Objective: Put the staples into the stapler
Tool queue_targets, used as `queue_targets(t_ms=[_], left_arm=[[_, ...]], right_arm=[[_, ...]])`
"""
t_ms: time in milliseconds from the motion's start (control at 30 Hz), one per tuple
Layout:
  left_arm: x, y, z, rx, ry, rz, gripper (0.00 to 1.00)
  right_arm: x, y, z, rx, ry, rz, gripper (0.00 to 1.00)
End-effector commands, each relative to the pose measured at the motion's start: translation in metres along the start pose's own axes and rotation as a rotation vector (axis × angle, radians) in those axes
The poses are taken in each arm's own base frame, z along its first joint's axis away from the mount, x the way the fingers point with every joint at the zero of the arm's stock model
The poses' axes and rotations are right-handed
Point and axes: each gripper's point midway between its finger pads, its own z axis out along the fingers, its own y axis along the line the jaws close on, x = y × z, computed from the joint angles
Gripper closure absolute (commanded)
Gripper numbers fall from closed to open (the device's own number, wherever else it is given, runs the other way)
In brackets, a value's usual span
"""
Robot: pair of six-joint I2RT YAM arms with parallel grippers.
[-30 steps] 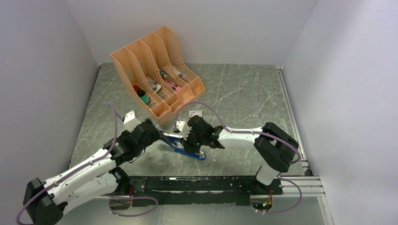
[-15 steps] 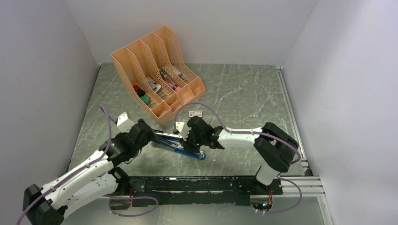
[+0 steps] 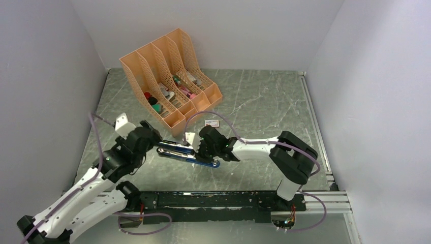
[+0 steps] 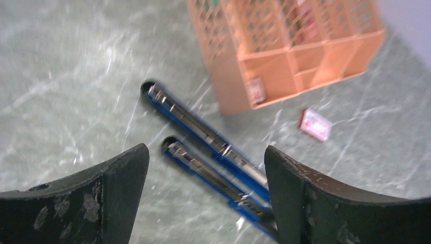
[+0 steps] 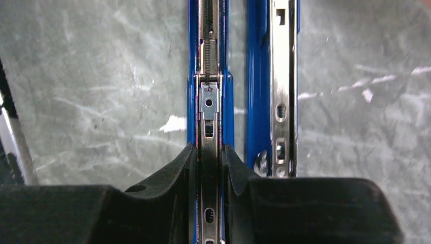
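Stapler [image 3: 179,152] lies open along the tabletop [image 3: 264,101], one end clamped in the right pincer [image 5: 208,152], its free ends pointing at the wide-apart, empty left pincer [image 4: 205,150].

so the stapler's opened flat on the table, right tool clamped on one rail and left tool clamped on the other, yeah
Not quite: the left tool is open and grips nothing, as the left wrist view shows. The stapler does lie opened flat, and the right tool is clamped on one rail.
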Motion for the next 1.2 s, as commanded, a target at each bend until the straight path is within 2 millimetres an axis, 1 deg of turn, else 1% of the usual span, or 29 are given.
queue_targets(t_ms=[0,100,167,233,300,367,400,433,567,700,733,800,900,967,1033,1100,1167], left_arm=[[-0.086,-0.031,-0.032,0.036,-0.209,0.04,0.13],[-0.122,-0.038,-0.051,0.016,-0.28,0.082,0.11],[-0.138,-0.039,-0.061,0.013,-0.32,0.088,0.1],[-0.148,-0.04,-0.068,0.027,-0.348,0.086,0.1],[-0.151,-0.04,-0.071,0.048,-0.364,0.08,0.11],[-0.15,-0.04,-0.072,0.064,-0.363,0.07,0.11],[-0.148,-0.04,-0.071,0.068,-0.359,0.067,0.12],[-0.146,-0.041,-0.07,0.07,-0.353,0.064,0.12],[-0.137,-0.043,-0.064,0.064,-0.319,0.063,0.11],[-0.13,-0.047,-0.059,0.072,-0.296,0.067,0.11],[-0.129,-0.048,-0.059,0.076,-0.294,0.068,0.11],[-0.128,-0.049,-0.058,0.078,-0.294,0.07,0.1],[-0.128,-0.049,-0.057,0.079,-0.295,0.073,0.1],[-0.128,-0.049,-0.056,0.078,-0.294,0.073,0.1],[-0.128,-0.049,-0.056,0.08,-0.296,0.078,0.09],[-0.125,-0.053,-0.054,0.1,-0.287,0.106,0.07],[-0.118,-0.059,-0.05,0.125,-0.271,0.143,0.06]], right_arm=[[-0.02,-0.009,0.02,0.025,-0.03,-0.093,1.0],[-0.031,-0.01,0.03,0.027,-0.055,-0.082,1.0],[-0.035,-0.01,0.036,0.037,-0.064,-0.084,1.0],[-0.04,-0.009,0.043,0.04,-0.066,-0.094,1.0],[-0.042,-0.007,0.048,0.044,-0.059,-0.094,0.99],[-0.038,-0.003,0.053,0.048,-0.046,-0.084,0.99],[-0.049,-0.003,0.055,0.056,-0.064,-0.081,0.99],[-0.051,0.0,0.056,0.062,-0.064,-0.074,0.98],[-0.049,0.012,0.06,0.076,-0.059,-0.029,0.97],[-0.049,0.019,0.058,0.073,-0.063,0.027,0.92],[-0.051,0.02,0.058,0.072,-0.07,0.035,0.89],[-0.04,0.021,0.056,0.083,-0.051,0.059,0.81],[-0.043,0.019,0.054,0.101,-0.06,0.081,0.59],[-0.052,0.02,0.049,0.097,-0.088,0.093,0.53],[-0.067,0.021,0.039,0.09,-0.137,0.096,0.51],[-0.086,0.021,0.023,0.098,-0.204,0.081,0.5],[-0.106,0.016,0.0,0.12,-0.276,0.091,0.49]])
